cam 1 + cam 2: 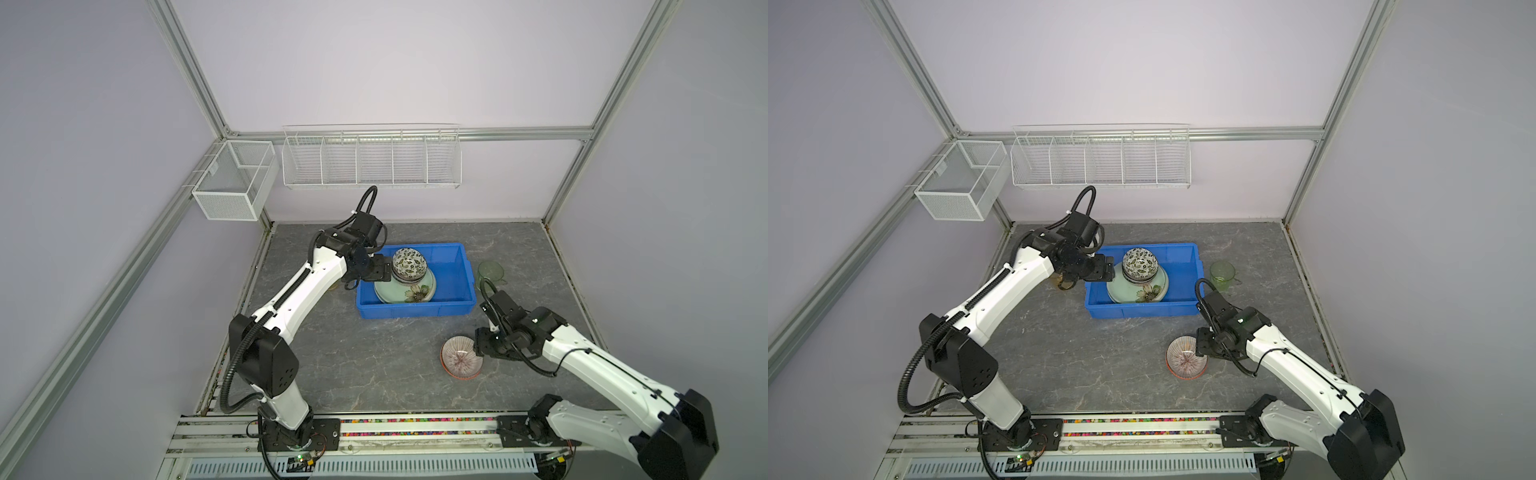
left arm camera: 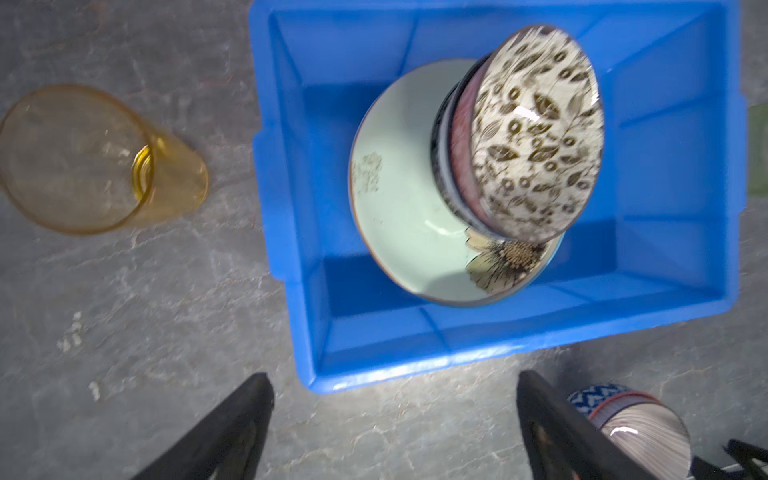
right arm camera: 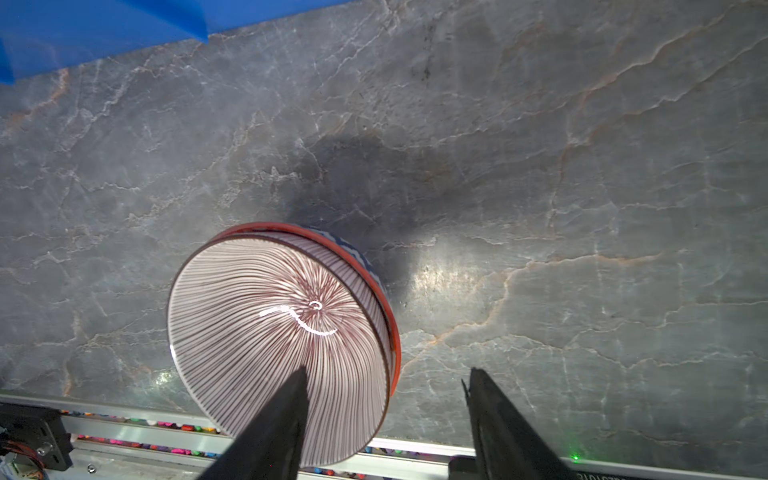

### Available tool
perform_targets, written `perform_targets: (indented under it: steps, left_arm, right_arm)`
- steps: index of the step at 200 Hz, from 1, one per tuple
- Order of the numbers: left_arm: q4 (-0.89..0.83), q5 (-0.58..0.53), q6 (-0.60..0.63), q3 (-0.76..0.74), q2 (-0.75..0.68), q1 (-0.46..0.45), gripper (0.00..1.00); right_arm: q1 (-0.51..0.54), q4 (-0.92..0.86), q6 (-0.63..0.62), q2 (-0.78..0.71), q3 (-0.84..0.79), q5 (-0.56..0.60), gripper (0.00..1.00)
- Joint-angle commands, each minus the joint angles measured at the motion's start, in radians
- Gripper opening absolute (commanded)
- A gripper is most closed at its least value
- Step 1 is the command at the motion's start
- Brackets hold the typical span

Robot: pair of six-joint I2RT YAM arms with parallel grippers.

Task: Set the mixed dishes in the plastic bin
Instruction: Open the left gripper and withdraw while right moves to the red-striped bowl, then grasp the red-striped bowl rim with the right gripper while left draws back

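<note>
Both top views sat high over the near edge, facing down and far, framing the whole table (image 1: 374,365) almost identically. Left wrist cam was close above the bin (image 2: 519,345), right one close above a striped bowl (image 3: 270,332); each caught both.

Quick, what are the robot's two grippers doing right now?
Left gripper: open, empty.
Right gripper: open, above the striped bowl at its right rim, not gripping yet.
</note>
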Motion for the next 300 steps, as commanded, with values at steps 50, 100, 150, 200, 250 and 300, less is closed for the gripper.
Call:
perform_targets:
  steps: [50, 100, 150, 200, 250, 300]
  left_arm:
    - [0.008, -0.104, -0.094, -0.236, -0.263, 0.009, 0.92]
    - [0.019, -0.148, -0.116, -0.333, -0.397, 0.010, 0.92]
    - [-0.002, -0.161, -0.130, -0.375, -0.452, 0.010, 0.92]
    - [-0.004, -0.165, -0.131, -0.386, -0.461, 0.010, 0.92]
    - [0.006, -0.156, -0.127, -0.386, -0.446, 0.010, 0.92]
    - [0.021, -0.141, -0.129, -0.398, -0.437, 0.010, 0.92]
  right_arm:
    - [0.007, 0.031, -0.054, 0.090, -0.007, -0.006, 0.47]
    - [0.026, 0.035, -0.069, 0.141, 0.026, -0.008, 0.39]
    - [0.049, 0.045, -0.074, 0.192, 0.049, -0.007, 0.32]
    - [0.066, 0.033, -0.079, 0.224, 0.092, 0.011, 0.26]
    - [0.069, 0.018, -0.082, 0.231, 0.111, 0.033, 0.22]
    - [0.069, 0.037, -0.087, 0.264, 0.108, 0.019, 0.20]
